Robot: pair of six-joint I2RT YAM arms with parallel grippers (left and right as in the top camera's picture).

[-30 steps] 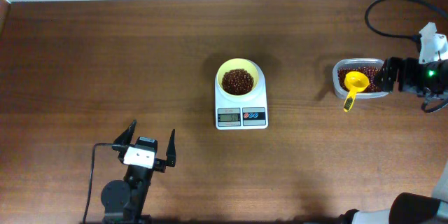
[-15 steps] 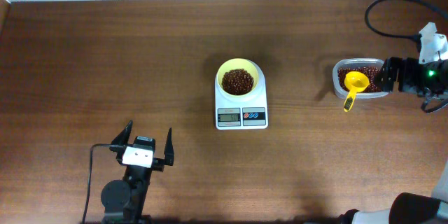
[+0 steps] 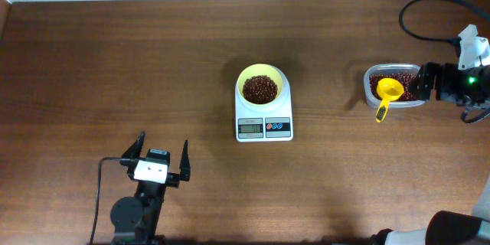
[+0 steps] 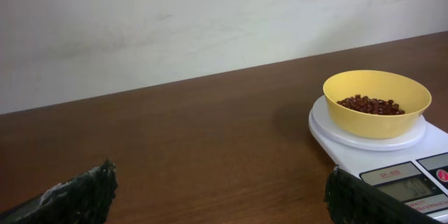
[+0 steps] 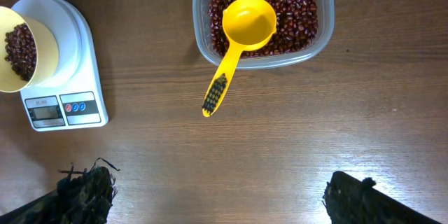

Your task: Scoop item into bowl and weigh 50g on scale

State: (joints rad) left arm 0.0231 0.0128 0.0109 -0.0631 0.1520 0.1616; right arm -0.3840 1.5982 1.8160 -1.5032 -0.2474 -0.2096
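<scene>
While both end effectors stand fully open and hold nothing, the bowl [image 3: 260, 71] of beans [image 3: 260, 89] rests on the scale [image 3: 264, 128] at the centre of the counter [image 3: 115, 61]. The left end effector [image 3: 164, 142] is at 7 o'clock from the scale. The right end effector [image 3: 422, 84] is at 3 o'clock, by a clear container [image 3: 368, 77] of beans with a yellow scoop [image 3: 389, 89].

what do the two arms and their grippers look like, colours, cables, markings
The left gripper is black, with two rough-textured fingers ahead of a white block and a black cable looping beside it. The right gripper is black too; behind it sit a white housing, a green light and a thick black cable. No markings are legible.
</scene>
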